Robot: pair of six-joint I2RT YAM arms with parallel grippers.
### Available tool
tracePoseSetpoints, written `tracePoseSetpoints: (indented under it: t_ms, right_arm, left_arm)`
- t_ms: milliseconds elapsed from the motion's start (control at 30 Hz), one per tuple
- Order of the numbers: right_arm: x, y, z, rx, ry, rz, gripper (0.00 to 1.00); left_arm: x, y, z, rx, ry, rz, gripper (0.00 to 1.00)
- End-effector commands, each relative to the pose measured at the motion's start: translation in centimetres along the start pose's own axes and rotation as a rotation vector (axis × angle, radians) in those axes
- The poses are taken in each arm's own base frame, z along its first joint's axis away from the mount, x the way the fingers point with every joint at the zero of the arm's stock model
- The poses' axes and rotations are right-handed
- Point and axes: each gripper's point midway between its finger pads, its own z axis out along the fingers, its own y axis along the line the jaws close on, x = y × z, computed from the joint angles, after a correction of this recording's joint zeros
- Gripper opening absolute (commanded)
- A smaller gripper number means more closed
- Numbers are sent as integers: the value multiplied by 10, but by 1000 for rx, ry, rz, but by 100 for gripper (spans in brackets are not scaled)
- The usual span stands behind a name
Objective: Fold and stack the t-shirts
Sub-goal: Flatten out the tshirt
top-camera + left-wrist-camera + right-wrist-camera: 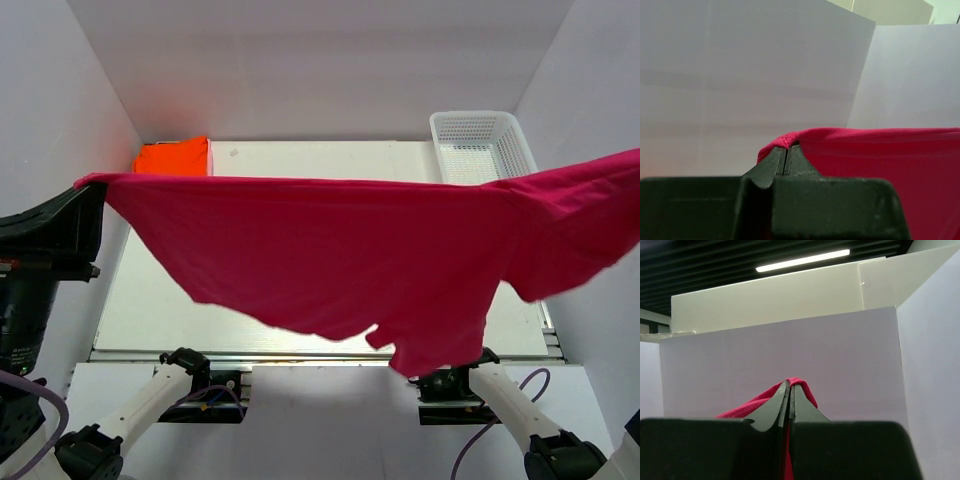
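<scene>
The magenta-pink t-shirt (pixel 340 255) hangs stretched in the air across the top view, high above the table. My left gripper (pixel 98 190) is shut on its left end; in the left wrist view the cloth (pixel 880 165) drapes over the closed fingertips (pixel 786 150). My right gripper is off the right edge of the top view; in the right wrist view (pixel 790 386) it is shut on a fold of the pink shirt (pixel 755 402). The orange t-shirt (pixel 172 157), a folded rectangle, lies at the table's far left corner.
A white mesh basket (pixel 480 145) stands at the far right of the table (pixel 330 155). White walls enclose the table on the left, back and right. The hanging shirt hides most of the table.
</scene>
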Motion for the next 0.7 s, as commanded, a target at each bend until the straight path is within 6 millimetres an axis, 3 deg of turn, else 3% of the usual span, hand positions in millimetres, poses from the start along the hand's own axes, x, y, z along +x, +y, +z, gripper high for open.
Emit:
tracePoseSetpoints:
  t_ms: [0, 133, 167, 200, 233, 267, 300, 333, 367, 400, 433, 467, 500, 533, 567, 633, 667]
  right_arm:
    - [-1, -2, 9, 3, -40, -30, 0]
    - [52, -2, 27, 0, 47, -18, 0]
    - [105, -3, 31, -8, 150, -15, 0]
    - [126, -4, 32, -9, 188, -8, 0]
    - [164, -5, 37, -3, 238, 10, 0]
    - [203, -10, 33, 16, 310, 10, 0]
    - [247, -15, 30, 36, 391, 19, 0]
    - [269, -21, 32, 79, 409, 48, 0]
    - [278, -24, 37, 94, 388, 58, 0]
    - [331, -31, 23, 125, 487, 57, 0]
    - [358, -34, 20, 149, 531, 78, 0]
    - [367, -37, 22, 162, 517, 89, 0]
    - [413, -42, 5, 189, 607, 92, 0]
    - [439, -46, 1, 215, 638, 108, 0]
    - [461, -48, -9, 236, 685, 121, 0]
    - [528, -56, -33, 271, 822, 110, 0]
    - [544, -56, -38, 270, 858, 118, 0]
  left_arm:
    - [19, 5, 17, -19, 60, 16, 0]
    - [59, 20, 38, -70, 132, 20, 0]
    - [87, 35, 44, -130, 176, 27, 0]
    - [100, 42, 48, -154, 191, 30, 0]
    - [110, 48, 53, -176, 187, 24, 0]
    - [147, 68, 58, -265, 251, 23, 0]
    - [164, 77, 61, -301, 282, 33, 0]
    - [183, 86, 64, -341, 316, 45, 0]
    - [212, 104, 62, -424, 369, 60, 0]
    - [245, 119, 66, -477, 439, 72, 0]
    - [263, 130, 67, -530, 467, 86, 0]
    - [289, 148, 61, -617, 513, 112, 0]
    - [307, 157, 59, -661, 549, 125, 0]
    - [345, 175, 57, -718, 625, 158, 0]
    - [366, 181, 53, -738, 674, 179, 0]
    - [404, 201, 46, -788, 736, 202, 0]
    - [434, 213, 42, -811, 798, 223, 0]
